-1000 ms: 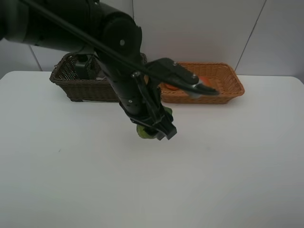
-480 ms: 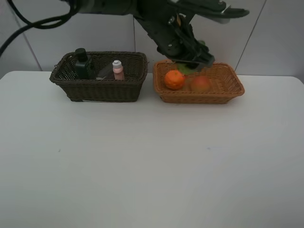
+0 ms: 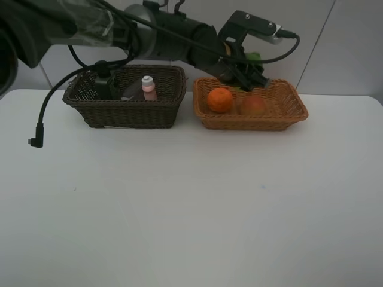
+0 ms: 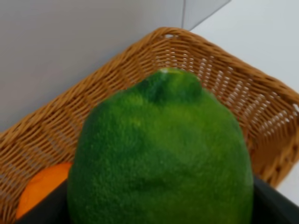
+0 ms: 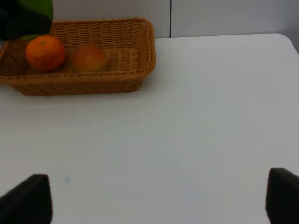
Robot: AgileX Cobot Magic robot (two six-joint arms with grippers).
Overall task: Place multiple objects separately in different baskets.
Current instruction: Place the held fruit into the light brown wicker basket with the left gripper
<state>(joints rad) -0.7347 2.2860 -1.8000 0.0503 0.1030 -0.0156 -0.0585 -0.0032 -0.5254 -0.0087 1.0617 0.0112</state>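
My left gripper (image 3: pixel 246 70) reaches across and hangs over the back of the light tan basket (image 3: pixel 299 111), shut on the green citrus-like fruit (image 3: pixel 255 58). That fruit fills the left wrist view (image 4: pixel 161 154), above the tan basket (image 4: pixel 219 79). The orange (image 3: pixel 219 100) and the red-yellow peach-like fruit (image 3: pixel 253 106) lie in the tan basket. The dark brown basket (image 3: pixel 122 115) holds the dark green pump bottle (image 3: pixel 103 84), the small pink bottle (image 3: pixel 148 88) and a partly hidden purplish cup (image 3: pixel 131 91). My right gripper (image 5: pixel 156 200) is open and empty above bare table.
The white table (image 3: pixel 191 209) stretches in front of both baskets. A black cable (image 3: pixel 42 119) hangs from the left arm over the table's left side. A white wall stands right behind the baskets. The right wrist view shows the tan basket (image 5: pixel 140 46) far off.
My left gripper has carried the green fruit from low over the middle of the table up and back to above the tan basket.
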